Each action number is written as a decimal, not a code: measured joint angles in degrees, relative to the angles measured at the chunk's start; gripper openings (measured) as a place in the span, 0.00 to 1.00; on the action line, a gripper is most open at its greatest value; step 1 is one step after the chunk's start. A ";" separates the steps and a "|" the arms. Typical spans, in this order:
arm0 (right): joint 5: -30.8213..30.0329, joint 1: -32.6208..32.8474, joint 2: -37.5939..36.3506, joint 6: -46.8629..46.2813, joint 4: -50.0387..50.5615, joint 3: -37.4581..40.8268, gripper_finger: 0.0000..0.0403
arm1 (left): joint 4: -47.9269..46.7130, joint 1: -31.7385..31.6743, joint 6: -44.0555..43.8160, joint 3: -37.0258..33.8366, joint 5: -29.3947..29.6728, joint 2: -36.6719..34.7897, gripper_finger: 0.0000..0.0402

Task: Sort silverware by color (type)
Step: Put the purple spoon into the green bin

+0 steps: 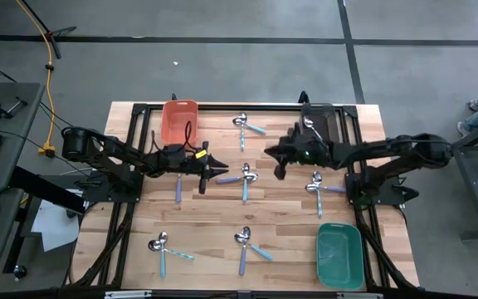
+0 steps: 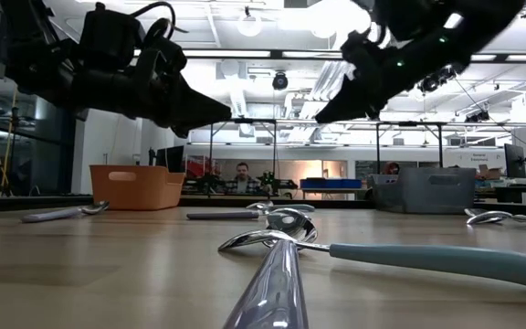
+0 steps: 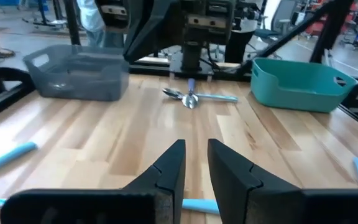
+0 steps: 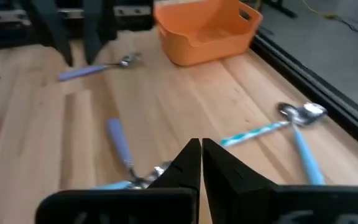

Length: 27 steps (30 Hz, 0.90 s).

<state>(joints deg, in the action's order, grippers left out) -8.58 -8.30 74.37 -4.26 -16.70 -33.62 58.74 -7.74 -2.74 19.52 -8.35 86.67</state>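
The left gripper, fingers slightly apart and empty, was held above a purple spoon. The right gripper was closed, empty. Descent and clamping were judged next.

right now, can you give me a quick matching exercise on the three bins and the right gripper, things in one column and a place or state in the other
Things:
1. orange bin
2. green bin
3. grey bin
4. right gripper

Places or states:
A. near right corner of the table
B. fingers shut, holding nothing
C. far edge, left arm's side
D. far edge, behind the right arm

Pairs: 1-C, 2-A, 3-D, 4-B
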 joint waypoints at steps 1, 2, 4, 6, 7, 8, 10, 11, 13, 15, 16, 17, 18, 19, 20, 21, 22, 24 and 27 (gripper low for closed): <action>-0.28 1.19 0.05 0.10 -1.35 0.96 0.00 | -1.11 0.43 0.23 0.26 0.00 0.00 0.14; -0.43 2.44 0.05 0.16 -2.15 1.68 0.00 | -2.94 0.95 0.62 0.81 0.12 0.00 0.13; -2.33 5.04 0.09 0.16 -3.73 2.56 0.00 | -7.75 1.91 1.62 2.41 1.23 0.00 0.13; -5.48 7.67 0.09 0.20 -3.97 2.71 0.00 | -14.44 3.04 2.20 4.99 2.90 0.00 0.13; -7.09 8.88 0.09 0.20 -3.88 2.70 0.00 | -18.23 3.65 2.43 6.41 4.43 0.00 0.13; -8.41 9.99 0.09 0.20 -3.81 2.65 0.00 | -21.69 4.33 2.56 7.74 6.37 0.00 0.13; -10.09 12.13 0.09 0.20 -4.28 2.64 0.00 | -27.82 5.57 2.56 10.14 11.03 0.00 0.13; -10.92 13.08 0.09 0.20 -4.52 2.62 0.00 | -30.19 6.08 2.66 11.14 12.65 0.00 0.13; -12.60 14.88 0.09 0.20 -4.56 2.62 0.00 | -34.41 6.81 2.85 12.68 13.56 0.00 0.14; -14.16 16.24 0.09 0.14 -4.54 2.62 0.00 | -37.67 7.31 1.68 13.72 13.55 0.00 0.16; -14.94 16.75 0.09 -0.01 -4.55 2.62 0.00 | -38.41 7.51 0.98 13.95 13.56 0.12 0.17; -15.37 17.18 0.09 -0.07 -4.55 2.62 0.00 | -38.57 7.60 0.27 14.08 13.55 0.52 0.19; -15.45 17.51 0.09 -0.13 -4.54 2.60 0.00 | -38.78 7.69 -0.23 14.08 13.52 0.88 0.21; -15.45 17.77 0.09 -0.21 -4.54 2.60 0.00 | -39.10 7.78 -0.54 14.01 13.52 1.26 0.23; -15.45 17.98 0.10 -0.21 -4.54 2.57 0.00 | -38.76 7.82 -0.78 14.05 13.52 1.99 0.25; -15.45 18.11 0.14 -0.21 -4.54 2.57 0.00 | -38.43 7.82 -1.02 14.09 13.52 2.86 0.27; -15.45 18.19 0.16 -0.21 -4.54 2.57 0.00 | -38.61 7.79 -1.08 14.08 13.55 3.71 0.29; -15.45 18.21 0.16 -0.21 -4.52 2.55 0.00 | -37.66 7.73 -1.09 14.06 14.24 5.91 0.32; -15.47 18.21 0.18 -0.22 -4.39 2.55 0.00 | -35.66 7.71 -1.07 14.10 16.72 9.38 0.36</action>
<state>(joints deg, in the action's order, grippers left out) -24.05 9.91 74.54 -4.48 -21.09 -31.07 23.08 -0.03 -3.82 33.62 8.37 96.06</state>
